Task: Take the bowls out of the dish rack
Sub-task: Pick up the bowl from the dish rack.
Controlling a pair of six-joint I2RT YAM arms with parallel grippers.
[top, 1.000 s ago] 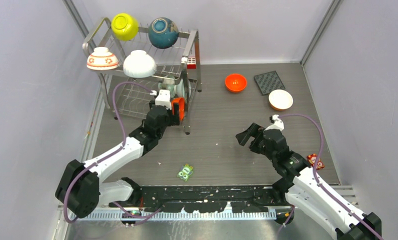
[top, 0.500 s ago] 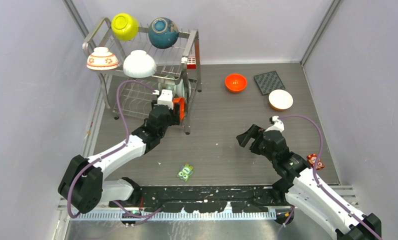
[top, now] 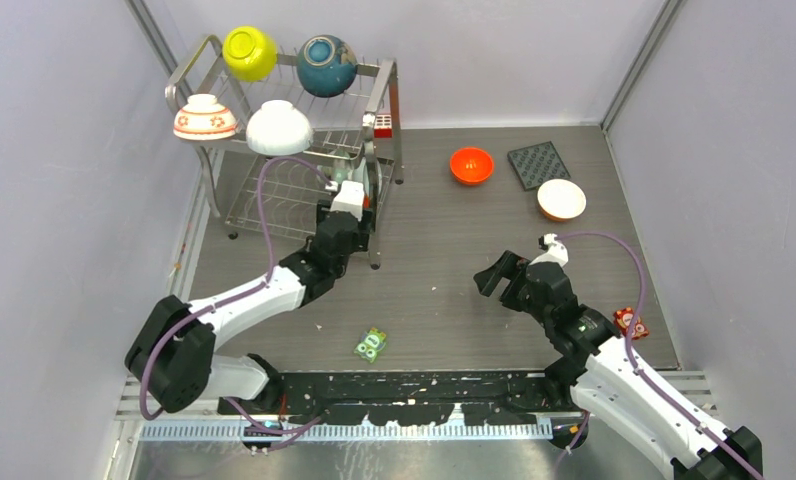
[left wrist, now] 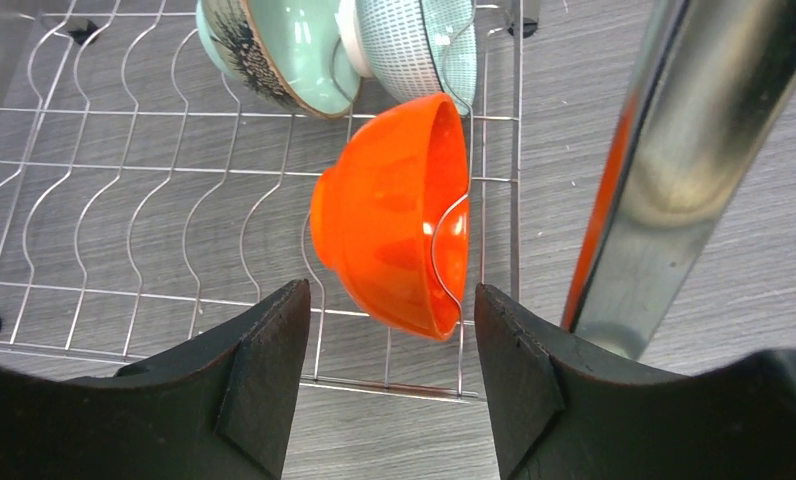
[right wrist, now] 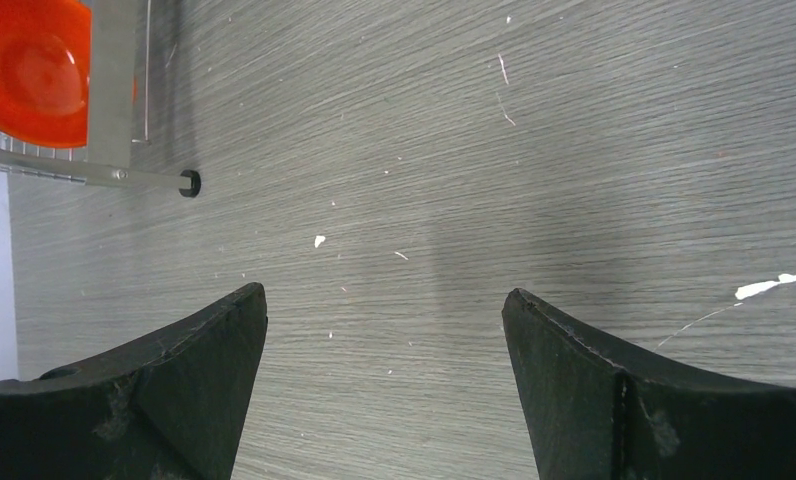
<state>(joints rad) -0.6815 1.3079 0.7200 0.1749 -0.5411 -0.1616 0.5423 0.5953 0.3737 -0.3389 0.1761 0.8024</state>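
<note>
White shells and black drum joints make up the left arm [top: 244,300] and right arm [top: 634,375]. A purple cable [top: 260,200] loops from each black shoulder beside the black base rail [top: 404,410]. The fingers [left wrist: 264,380] are matte black wedges.

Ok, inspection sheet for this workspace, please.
Surface: grey wood-grain table top, white specks.
Job's things: steel wire dish rack; top tier: yellow-green bowl, dark teal bowl, red-flowered white bowl, plain white bowl; lower tier: orange bowl on edge, pale green bowl; second orange bowl, orange-rimmed white bowl on table.
Clutter: dark square mat, small green packet, small red item.
End effectors: left end effector open, aimed at the on-edge orange bowl, not touching; right end effector open over bare table.
Cables: purple cable on each arm.
Surroundings: plain pale walls.
</note>
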